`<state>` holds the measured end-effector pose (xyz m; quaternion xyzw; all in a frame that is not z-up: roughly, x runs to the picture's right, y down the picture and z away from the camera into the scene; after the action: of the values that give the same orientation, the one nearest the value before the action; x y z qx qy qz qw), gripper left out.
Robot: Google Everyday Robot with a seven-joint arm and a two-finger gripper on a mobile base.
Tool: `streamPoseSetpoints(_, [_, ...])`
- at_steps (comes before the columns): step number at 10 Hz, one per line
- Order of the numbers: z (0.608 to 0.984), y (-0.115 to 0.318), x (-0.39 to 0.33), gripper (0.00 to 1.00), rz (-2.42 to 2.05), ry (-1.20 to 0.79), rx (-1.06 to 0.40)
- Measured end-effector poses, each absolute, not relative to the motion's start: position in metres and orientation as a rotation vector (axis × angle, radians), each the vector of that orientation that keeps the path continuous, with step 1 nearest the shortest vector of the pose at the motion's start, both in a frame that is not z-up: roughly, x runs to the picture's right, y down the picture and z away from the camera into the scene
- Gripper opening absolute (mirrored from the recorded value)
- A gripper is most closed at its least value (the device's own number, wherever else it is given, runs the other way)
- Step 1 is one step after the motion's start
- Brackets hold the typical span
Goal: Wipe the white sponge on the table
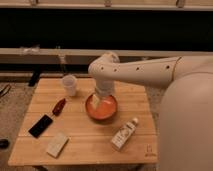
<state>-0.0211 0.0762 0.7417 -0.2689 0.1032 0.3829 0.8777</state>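
Note:
The white sponge [57, 144] lies flat near the front left of the light wooden slatted table [85, 137]. My gripper [98, 103] hangs from the white arm over the orange bowl [102, 108] at the table's middle, well to the right of and behind the sponge. The arm reaches in from the right.
A black phone [41, 125] lies left of the sponge. A red object [59, 106] lies behind the phone. A clear plastic cup [70, 85] stands at the back left. A white bottle [124, 133] lies on its side at the front right. The robot's white body [187, 125] fills the right side.

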Motion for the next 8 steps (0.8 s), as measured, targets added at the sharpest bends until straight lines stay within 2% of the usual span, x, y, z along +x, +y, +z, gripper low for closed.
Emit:
streamPoseSetpoints(2, [0.706,0.112,-0.051,0.80,0.692,0.172,-0.577])
streamPoseSetpoints(8, [0.674,0.177,-0.145,0.80,0.511,0.117,-0.671])
